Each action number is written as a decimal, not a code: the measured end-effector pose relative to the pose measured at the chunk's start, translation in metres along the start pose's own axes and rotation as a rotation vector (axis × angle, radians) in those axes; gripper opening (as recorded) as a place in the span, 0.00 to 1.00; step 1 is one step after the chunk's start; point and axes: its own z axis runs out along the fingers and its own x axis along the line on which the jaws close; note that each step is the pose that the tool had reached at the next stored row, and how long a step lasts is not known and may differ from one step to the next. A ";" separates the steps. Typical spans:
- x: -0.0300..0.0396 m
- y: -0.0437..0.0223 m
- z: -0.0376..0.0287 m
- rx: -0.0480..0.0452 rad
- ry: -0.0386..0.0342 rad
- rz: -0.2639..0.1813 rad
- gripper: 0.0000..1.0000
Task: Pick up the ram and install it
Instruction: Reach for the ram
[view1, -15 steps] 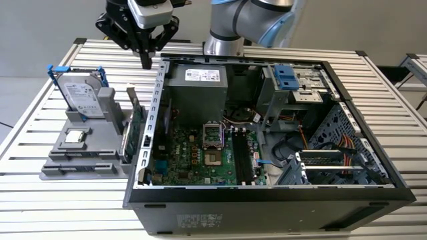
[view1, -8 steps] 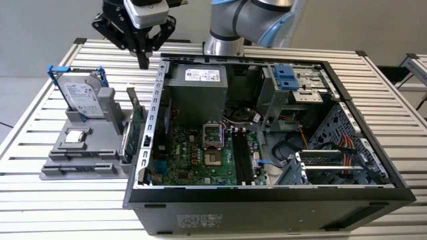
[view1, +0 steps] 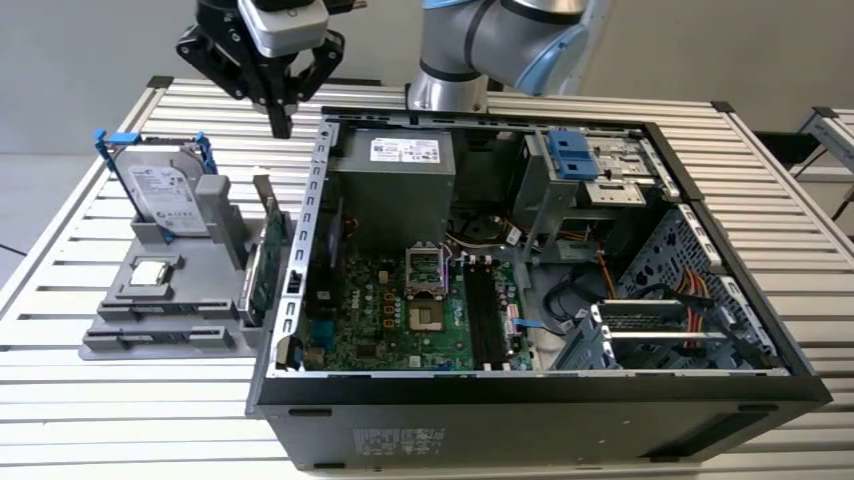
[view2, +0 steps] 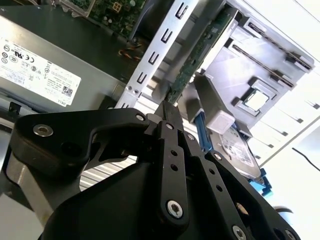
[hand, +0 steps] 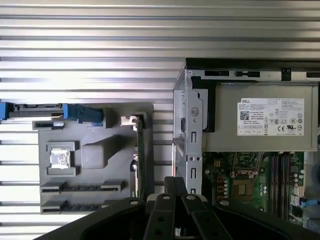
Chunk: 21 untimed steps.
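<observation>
My gripper (view1: 280, 128) hangs shut and empty above the slatted table, behind the grey parts holder (view1: 167, 300) and beside the open computer case's (view1: 534, 385) rear corner. In both wrist views the fingers (hand: 175, 181) (view2: 164, 106) are pressed together with nothing between them. The ram is hidden; I cannot pick it out anywhere. The holder's two long slots (hand: 82, 187) look low and dark. The motherboard (view1: 400, 310) lies in the case with its long black memory slots (view1: 483, 315) on the exterior view's right of the processor socket.
On the holder stand a silver hard drive in a blue frame (view1: 167, 200), a small square chip (view1: 151, 272) and a wide green card with a metal bracket (view1: 271, 265), on edge next to the case wall. The power supply (view1: 394, 170) fills the case's back left corner. The arm's base (view1: 467, 50) stands behind.
</observation>
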 end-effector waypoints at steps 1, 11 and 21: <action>0.0007 0.0000 0.0000 0.0000 0.0001 -0.001 0.00; 0.0078 -0.0001 0.0000 -0.0001 0.0003 -0.007 0.00; 0.0146 -0.0002 0.0000 -0.0002 0.0006 -0.013 0.00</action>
